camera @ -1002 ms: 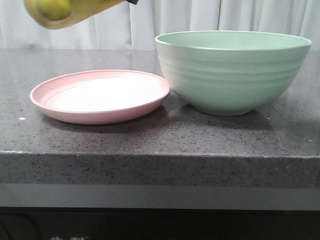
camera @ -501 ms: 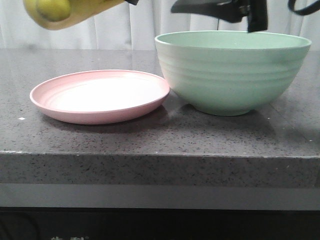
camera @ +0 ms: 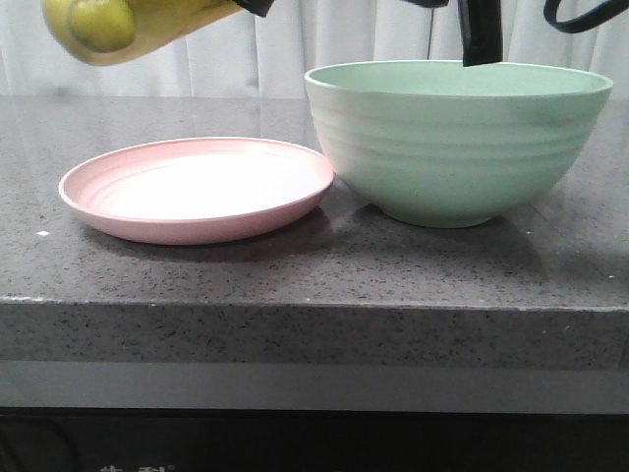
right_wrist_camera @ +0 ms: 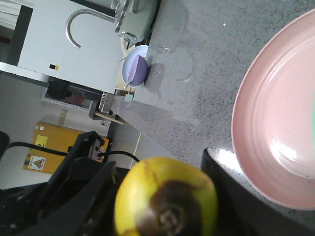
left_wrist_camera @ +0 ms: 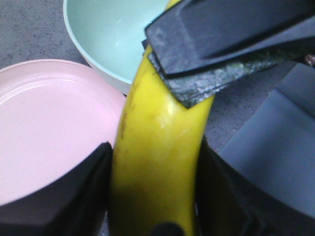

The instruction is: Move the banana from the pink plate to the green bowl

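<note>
Carrying the banana (camera: 133, 25) at the upper left of the front frame, well above the pink plate (camera: 197, 189), which sits bare at centre left on the table (camera: 295, 270). In the left wrist view the left gripper (left_wrist_camera: 162, 162) is opening its fingers (left_wrist_camera: 216, 39) to let go of the banana, one dark pad pressed across its upper part, the fruit running between the two sides. The green bowl (camera: 457, 138) stands at centre right, its side just beside or touching the plate rim; we can't tell which. Step in hand, as we judge it: move across to the bowl, then lower and let go. To do it well we'd keep height until the banana is past the near rim of the bowl, which stands much taller than the plate, centre over the opening, drop low inside, then open. In the right wrist view the banana's dark tip fills the lower middle with dark parts on either side; the right gripper's (right_wrist_camera: 167, 206) fingers are closed on it. A dark arm part (camera: 482, 29) hangs over the bowl's far rim at the top right of the front frame: that is our own arm, not a thing in the way of our path. Further off in the right wrist view, a small purple bowl (right_wrist_camera: 135, 69) and a curved tap (right_wrist_camera: 81, 24), well apart from the work.
</note>
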{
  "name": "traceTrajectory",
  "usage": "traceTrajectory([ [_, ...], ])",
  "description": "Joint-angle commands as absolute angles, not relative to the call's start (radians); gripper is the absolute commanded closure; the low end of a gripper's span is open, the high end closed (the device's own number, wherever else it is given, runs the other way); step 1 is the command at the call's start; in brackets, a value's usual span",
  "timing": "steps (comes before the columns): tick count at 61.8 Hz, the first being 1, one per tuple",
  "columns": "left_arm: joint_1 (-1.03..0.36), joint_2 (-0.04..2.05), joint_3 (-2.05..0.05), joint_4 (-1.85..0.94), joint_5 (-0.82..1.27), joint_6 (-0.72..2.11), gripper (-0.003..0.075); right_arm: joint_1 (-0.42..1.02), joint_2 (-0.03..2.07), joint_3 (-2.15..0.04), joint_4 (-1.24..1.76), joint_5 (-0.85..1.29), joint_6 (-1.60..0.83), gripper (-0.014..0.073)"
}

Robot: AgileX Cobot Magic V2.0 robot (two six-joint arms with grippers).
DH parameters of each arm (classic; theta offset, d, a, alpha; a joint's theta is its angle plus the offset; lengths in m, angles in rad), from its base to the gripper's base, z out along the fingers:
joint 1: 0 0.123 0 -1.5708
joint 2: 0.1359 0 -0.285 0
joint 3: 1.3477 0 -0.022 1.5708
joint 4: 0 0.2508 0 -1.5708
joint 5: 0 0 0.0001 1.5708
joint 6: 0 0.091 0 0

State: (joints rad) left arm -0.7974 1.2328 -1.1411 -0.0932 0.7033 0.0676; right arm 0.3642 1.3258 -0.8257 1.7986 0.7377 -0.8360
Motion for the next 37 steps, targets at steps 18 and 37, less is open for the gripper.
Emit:
traceTrajectory([
  [18,-0.804,1.200,-1.217,-0.044,0.662,0.056,0.0137,0.203,1.303,-0.974,1.734,0.763,-0.865,0.0481],
  [37,-0.701,1.167,-1.218,-0.048,0.686,0.038,0.0141,0.035,1.360,-1.336,1.119,0.764,-0.853,0.0481],
])
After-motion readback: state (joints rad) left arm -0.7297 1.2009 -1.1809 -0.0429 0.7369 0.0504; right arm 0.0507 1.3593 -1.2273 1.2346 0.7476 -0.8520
